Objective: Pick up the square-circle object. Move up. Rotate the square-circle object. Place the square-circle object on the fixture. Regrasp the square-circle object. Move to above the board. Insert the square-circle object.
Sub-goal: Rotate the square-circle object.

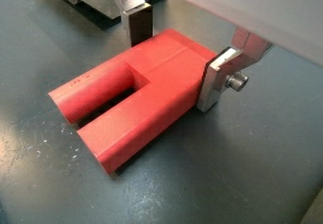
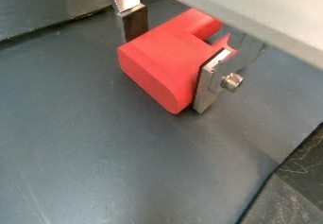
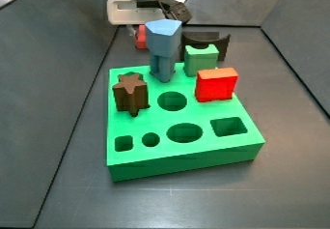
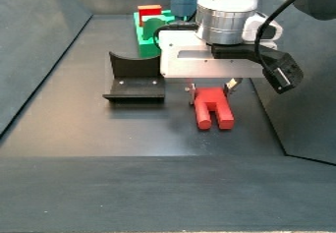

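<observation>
We have the gripper (image 4: 214, 86) low at frame centre, jaws closed on the peg (image 4: 211, 109) lying on the floor. We should open the fingers (image 1: 217, 79) to let go of it. Left lies the fixture (image 4: 133, 83), beyond it the board (image 4: 155, 28).

Between the silver fingers (image 1: 217, 80) of the gripper (image 1: 177, 53) a red U-shaped piece (image 1: 127, 95) is lying on the dark grey floor (image 1: 228, 171). Beside the gripper a nearly black fixture (image 4: 132, 81) is standing. Beyond it, the green board (image 3: 180, 136) is carrying blue (image 3: 162, 47), brown (image 3: 129, 91) and bright red (image 3: 217, 84) blocks.
</observation>
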You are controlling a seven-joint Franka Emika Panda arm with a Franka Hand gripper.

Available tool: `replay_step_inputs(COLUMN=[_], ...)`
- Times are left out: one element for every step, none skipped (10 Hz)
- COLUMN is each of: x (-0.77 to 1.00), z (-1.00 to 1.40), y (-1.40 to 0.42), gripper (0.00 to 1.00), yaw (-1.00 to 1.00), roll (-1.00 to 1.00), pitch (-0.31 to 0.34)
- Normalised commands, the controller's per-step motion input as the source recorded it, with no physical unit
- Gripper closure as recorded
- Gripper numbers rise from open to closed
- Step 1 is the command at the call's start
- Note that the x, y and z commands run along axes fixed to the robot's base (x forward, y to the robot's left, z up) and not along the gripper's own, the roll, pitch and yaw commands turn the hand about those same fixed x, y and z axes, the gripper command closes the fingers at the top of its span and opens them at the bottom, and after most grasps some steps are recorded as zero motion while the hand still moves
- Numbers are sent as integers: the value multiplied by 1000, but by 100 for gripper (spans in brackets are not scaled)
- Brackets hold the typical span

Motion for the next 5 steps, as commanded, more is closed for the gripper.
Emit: replay_step_inputs(x=[0,0,-3,-18,-12], z=[0,1000,1000,1000,1000], y=[0,0,0,1,3], gripper=[0,0,0,0,0], yaw=[0,0,0,-6,-14], roll=[0,0,0,11,24], pitch=[0,0,5,40,67])
